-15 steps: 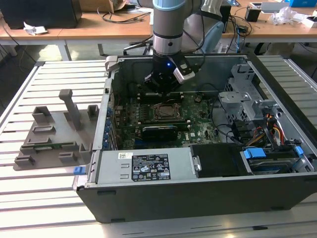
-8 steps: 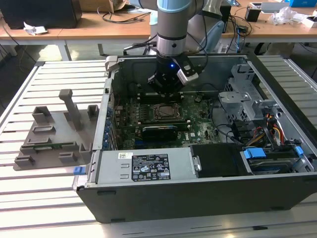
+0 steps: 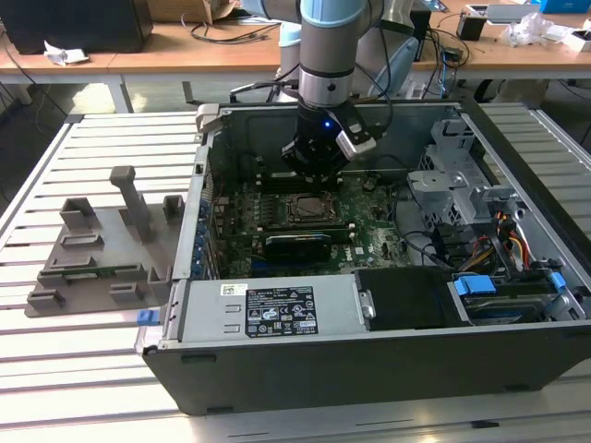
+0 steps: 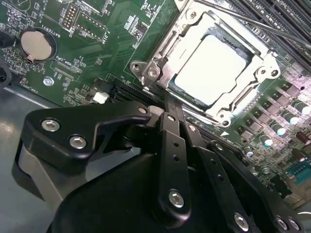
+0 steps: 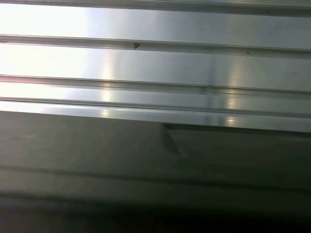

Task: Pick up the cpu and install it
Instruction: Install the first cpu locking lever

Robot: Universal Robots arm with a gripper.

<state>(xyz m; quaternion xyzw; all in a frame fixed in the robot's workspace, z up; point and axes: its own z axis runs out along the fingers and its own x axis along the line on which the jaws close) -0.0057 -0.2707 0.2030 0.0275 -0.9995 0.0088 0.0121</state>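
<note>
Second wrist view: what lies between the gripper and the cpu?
The socket frame's metal edge around the cpu, then a black slot before the gripper.

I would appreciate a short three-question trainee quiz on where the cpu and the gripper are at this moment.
1. True or false: the cpu lies inside the metal socket frame on the motherboard.
2. Multiple choice: in the exterior view, the gripper is
A. over the grey fixture on the slatted table
B. inside the open computer case, above the socket
C. over the wooden desk behind
3. Fill in: in the second wrist view, the round silver coin battery sits on the ____.

Key: 1 true; 2 B; 3 motherboard.
</note>
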